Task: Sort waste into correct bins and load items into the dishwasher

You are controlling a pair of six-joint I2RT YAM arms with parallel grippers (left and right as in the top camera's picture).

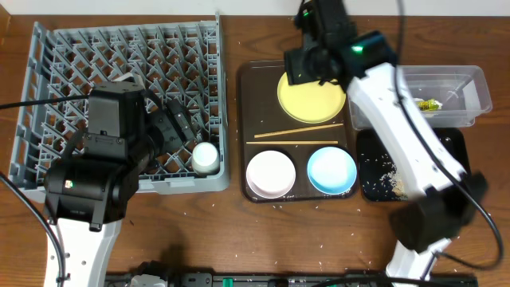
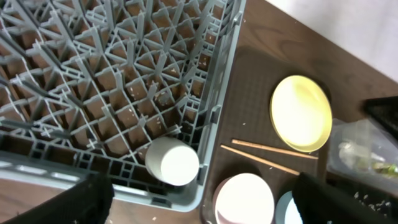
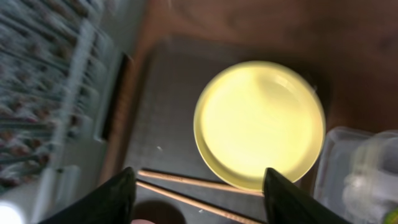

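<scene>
The round yellow plate (image 3: pixel 260 124) looks stiff, glossy and slippery; grip its thin rim. The right gripper (image 3: pixel 202 196) hangs above, fingers apart; the left gripper (image 2: pixel 208 202) is apart too, empty.

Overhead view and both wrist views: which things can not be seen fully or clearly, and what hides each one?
- Round yellow plate, overhead: top-left rim under the black wrist of the right arm.
- Clear plastic rectangular tub, overhead: left end behind the right arm; right wrist: blurred, cut by the edge.
- Light blue bowl, left wrist: cut off by the bottom edge.
- Grey plastic dish rack, right wrist: blurred.
</scene>
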